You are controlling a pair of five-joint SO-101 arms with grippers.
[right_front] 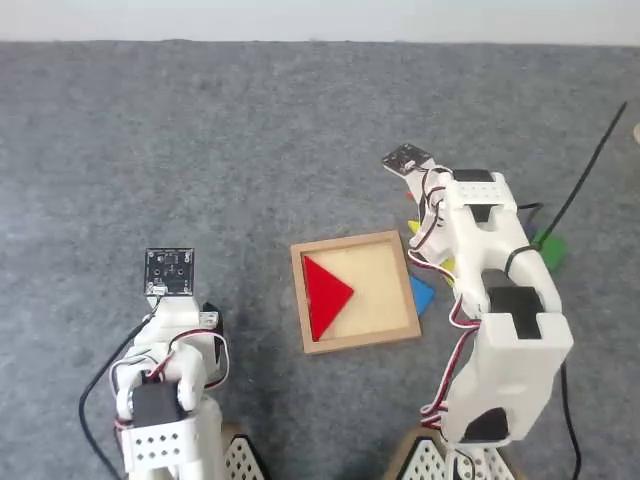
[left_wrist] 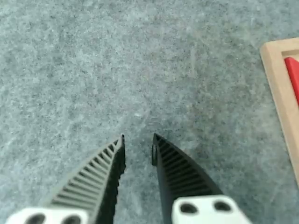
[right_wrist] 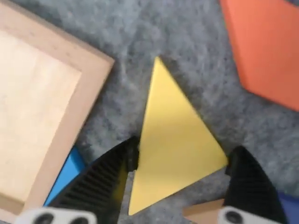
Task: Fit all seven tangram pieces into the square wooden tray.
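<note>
Just off right edge of tray (right_front: 350, 240), on grey surface (right_front: 200, 150): right gripper (right_wrist: 182, 156) spread astride flat yellow triangle (right_wrist: 173, 140), poised to pinch, apparently not yet clamped. Red triangle (right_front: 322, 295) sits against tray's left edge. Left gripper (left_wrist: 138, 140) slightly parted, empty, parked left of tray.

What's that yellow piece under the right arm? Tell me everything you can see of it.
The yellow triangle is flat, smooth and plain-coloured, lying on the grey carpet just outside a corner of the tray, not touching it. The open right hand straddles it, a finger by each side; whether they touch is unclear.
</note>
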